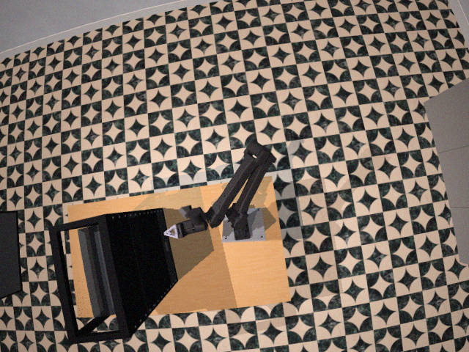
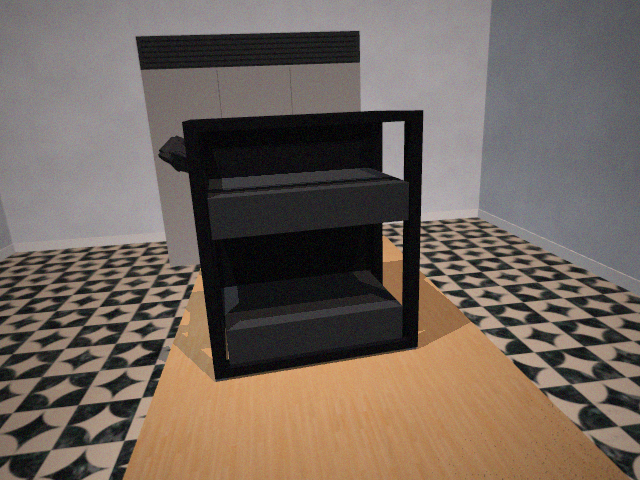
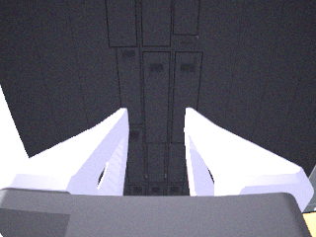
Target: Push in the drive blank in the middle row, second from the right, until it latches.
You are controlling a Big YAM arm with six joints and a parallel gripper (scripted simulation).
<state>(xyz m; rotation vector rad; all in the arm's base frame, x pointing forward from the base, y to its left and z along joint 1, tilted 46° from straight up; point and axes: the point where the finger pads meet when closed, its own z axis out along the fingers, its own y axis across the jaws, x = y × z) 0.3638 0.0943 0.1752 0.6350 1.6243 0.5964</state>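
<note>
The black rack (image 1: 124, 261) stands on the left part of the wooden table (image 1: 234, 265), its dark front panel facing the arm. In the exterior view I see only its open back (image 2: 305, 237), so the blanks are hidden there. In the wrist view the drive blanks (image 3: 157, 73) show as faint dark rectangles in rows straight ahead. My gripper (image 1: 166, 232) is level with the front panel and very close to it. Its white fingers are drawn nearly together with a narrow gap and nothing between them. They stand a little apart from the panel.
The arm's base (image 1: 242, 227) sits on a grey plate at the table's far side. A tall grey cabinet (image 2: 248, 103) stands behind the arm. A black object (image 1: 7, 254) lies off the table's left, and grey furniture (image 1: 451, 151) at the right.
</note>
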